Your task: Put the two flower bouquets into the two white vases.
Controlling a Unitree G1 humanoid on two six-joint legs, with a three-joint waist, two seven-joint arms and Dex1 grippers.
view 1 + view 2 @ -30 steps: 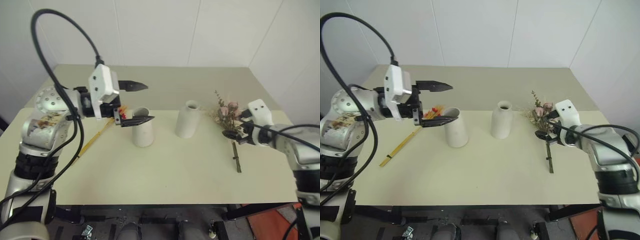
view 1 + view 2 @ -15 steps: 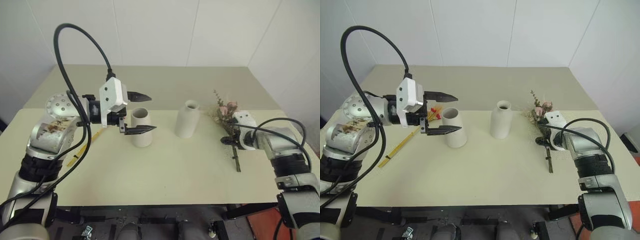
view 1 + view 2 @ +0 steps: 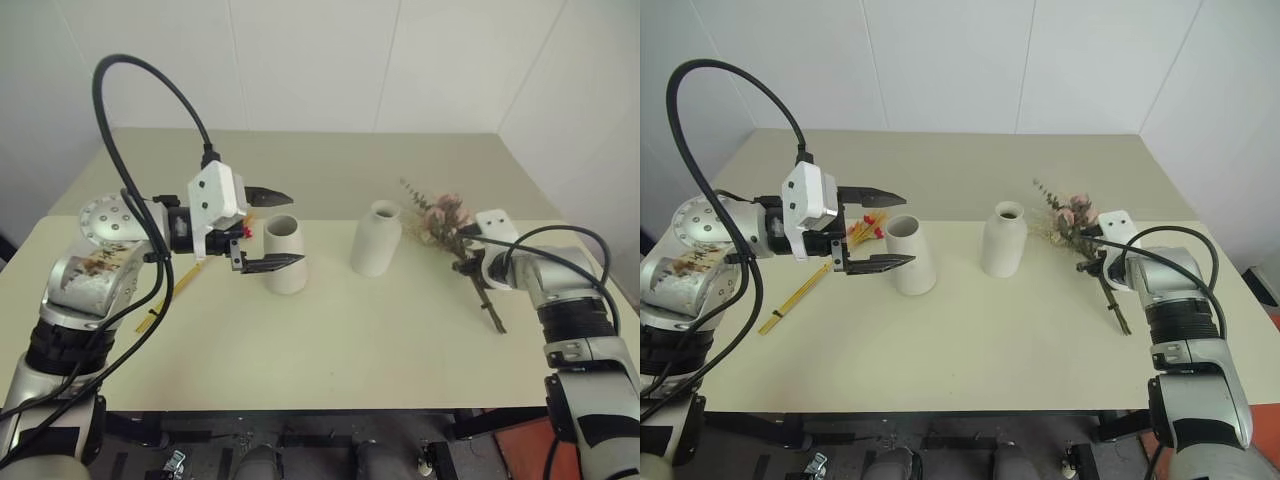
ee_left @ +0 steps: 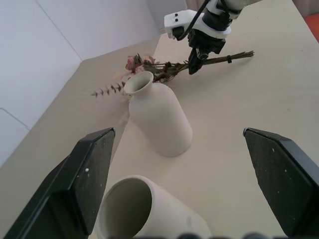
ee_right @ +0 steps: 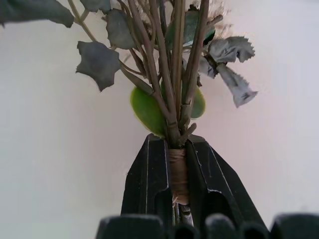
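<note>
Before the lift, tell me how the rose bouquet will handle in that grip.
Probably light: the right end effector pinches only the bound stems. The rose bouquet looks top-heavy, so it may pivot. Its dry sprigs look brittle and could snag on the narrow-necked vase.

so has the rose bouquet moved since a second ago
Yes. The rose bouquet, clamped in the right gripper, has swung its blooms toward the bottle vase.

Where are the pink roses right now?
The rose bouquet is on the robot's right, clamped in the right gripper, just right of the bottle-shaped vase.
</note>
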